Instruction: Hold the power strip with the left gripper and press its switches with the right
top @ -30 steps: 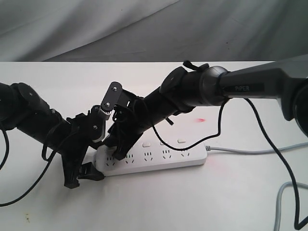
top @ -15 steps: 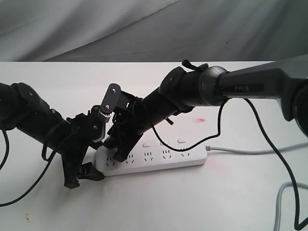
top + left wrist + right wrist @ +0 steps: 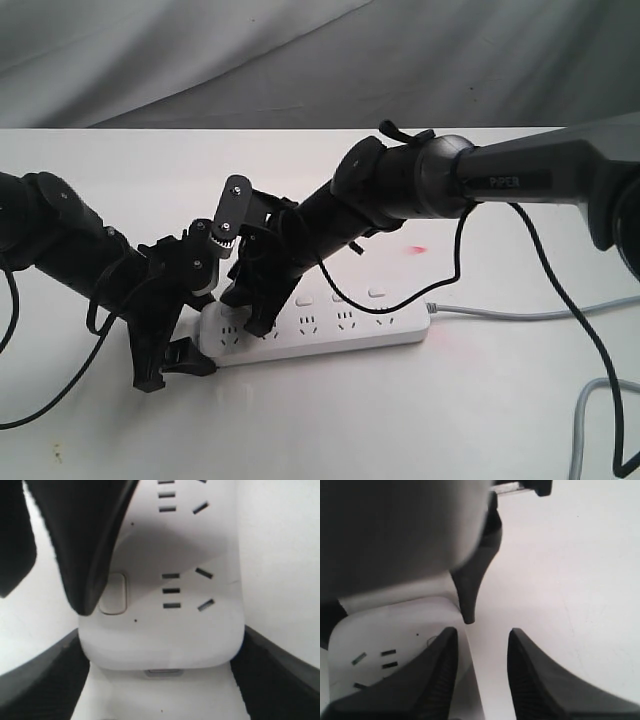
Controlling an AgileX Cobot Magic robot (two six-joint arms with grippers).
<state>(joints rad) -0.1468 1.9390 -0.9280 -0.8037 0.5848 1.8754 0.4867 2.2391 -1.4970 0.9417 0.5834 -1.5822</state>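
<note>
The white power strip (image 3: 345, 325) lies on the table, its grey cord (image 3: 520, 314) running off to the right. My left gripper (image 3: 203, 332) is shut on the strip's left end, which fills the space between its jaws in the left wrist view (image 3: 160, 640). My right gripper (image 3: 250, 320), on the arm lettered "PiPER", leans down onto the same end with its jaws a little apart. One of its fingers (image 3: 85, 545) partly covers the first switch (image 3: 115, 594). In the right wrist view that finger (image 3: 437, 675) rests on the strip (image 3: 395, 630). Three further switches (image 3: 340, 296) show uncovered.
A small red spot of light (image 3: 415, 248) lies on the white table behind the strip. Loose black cables (image 3: 590, 350) hang from the right arm over the table's right side. Grey cloth (image 3: 300, 50) hangs as a backdrop behind the table.
My right gripper has settled slightly lower and a touch to the right on the strip's left end. The left gripper and the strip have stayed put.
</note>
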